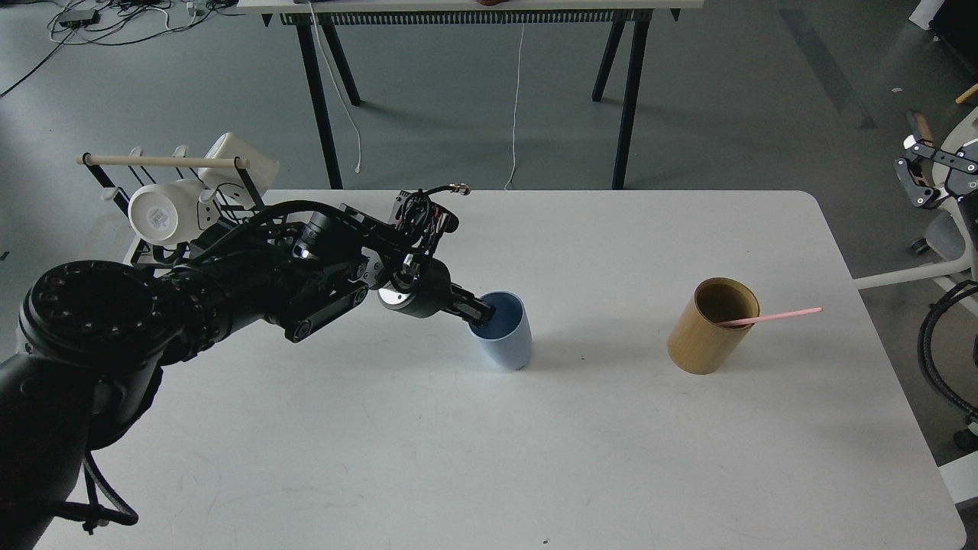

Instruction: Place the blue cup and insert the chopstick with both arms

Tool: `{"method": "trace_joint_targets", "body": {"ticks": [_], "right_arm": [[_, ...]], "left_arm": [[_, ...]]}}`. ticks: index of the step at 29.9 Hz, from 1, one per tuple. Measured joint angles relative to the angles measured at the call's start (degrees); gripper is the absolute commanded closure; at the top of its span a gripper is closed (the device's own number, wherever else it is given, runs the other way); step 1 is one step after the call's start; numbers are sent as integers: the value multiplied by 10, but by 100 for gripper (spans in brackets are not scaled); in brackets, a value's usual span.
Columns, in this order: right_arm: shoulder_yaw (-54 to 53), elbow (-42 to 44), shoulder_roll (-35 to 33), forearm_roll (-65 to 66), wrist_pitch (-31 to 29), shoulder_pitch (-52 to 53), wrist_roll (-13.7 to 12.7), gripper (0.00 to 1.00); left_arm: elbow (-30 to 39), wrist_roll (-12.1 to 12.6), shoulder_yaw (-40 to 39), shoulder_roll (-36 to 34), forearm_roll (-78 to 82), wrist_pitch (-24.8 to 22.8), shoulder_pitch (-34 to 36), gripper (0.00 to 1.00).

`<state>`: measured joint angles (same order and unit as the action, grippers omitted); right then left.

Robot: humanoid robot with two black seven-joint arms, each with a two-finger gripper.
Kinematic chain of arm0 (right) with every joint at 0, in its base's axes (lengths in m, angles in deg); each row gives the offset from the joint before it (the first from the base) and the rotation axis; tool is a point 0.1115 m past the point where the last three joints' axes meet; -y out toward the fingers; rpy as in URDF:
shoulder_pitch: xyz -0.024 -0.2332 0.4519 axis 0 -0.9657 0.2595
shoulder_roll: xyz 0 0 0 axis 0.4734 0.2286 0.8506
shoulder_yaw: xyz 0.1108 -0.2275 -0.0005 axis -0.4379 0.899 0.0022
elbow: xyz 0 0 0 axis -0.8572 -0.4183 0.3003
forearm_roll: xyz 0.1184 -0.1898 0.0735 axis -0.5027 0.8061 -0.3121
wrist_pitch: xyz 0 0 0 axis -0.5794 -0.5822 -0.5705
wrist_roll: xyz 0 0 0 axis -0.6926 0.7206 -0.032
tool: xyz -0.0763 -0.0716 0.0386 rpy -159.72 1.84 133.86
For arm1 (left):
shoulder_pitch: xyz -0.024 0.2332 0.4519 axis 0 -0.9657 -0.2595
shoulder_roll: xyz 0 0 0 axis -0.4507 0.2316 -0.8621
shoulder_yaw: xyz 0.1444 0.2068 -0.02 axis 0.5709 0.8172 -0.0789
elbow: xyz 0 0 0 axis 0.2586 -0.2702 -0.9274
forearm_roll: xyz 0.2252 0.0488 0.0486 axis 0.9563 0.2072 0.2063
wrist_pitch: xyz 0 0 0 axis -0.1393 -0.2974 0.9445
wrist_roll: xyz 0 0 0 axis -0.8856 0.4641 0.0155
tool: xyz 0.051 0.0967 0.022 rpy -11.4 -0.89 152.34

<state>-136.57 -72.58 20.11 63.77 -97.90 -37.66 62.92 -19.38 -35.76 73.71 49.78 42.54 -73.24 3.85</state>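
The light-blue cup (506,336) stands upright near the middle of the white table (535,443), its base at or just above the surface. My left gripper (480,310) reaches in from the left and is shut on the cup's left rim, one finger inside the cup. A pale-pink chopstick (775,315) leans out to the right of the tan wooden cylinder (710,327), which stands on the right part of the table. My right gripper is in view at the far right edge of the picture.
A black rack with a beige rod (164,161) and white mugs (159,217) stands at the table's back left corner, behind my left arm. Another table's black legs (626,99) stand beyond. Other equipment (936,172) stands off the right edge.
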Motion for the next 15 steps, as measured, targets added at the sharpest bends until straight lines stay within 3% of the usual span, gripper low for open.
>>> {"method": "trace_joint_targets", "body": {"ticks": [9, 15], "right_arm": [[0, 0, 0, 0, 0, 0, 0, 4], [0, 0, 0, 0, 0, 0, 0, 4]], "left_arm": [[3, 0, -7, -9, -7, -3, 4, 65], [8, 0, -31, -18, -15, -11, 6, 40]]}}
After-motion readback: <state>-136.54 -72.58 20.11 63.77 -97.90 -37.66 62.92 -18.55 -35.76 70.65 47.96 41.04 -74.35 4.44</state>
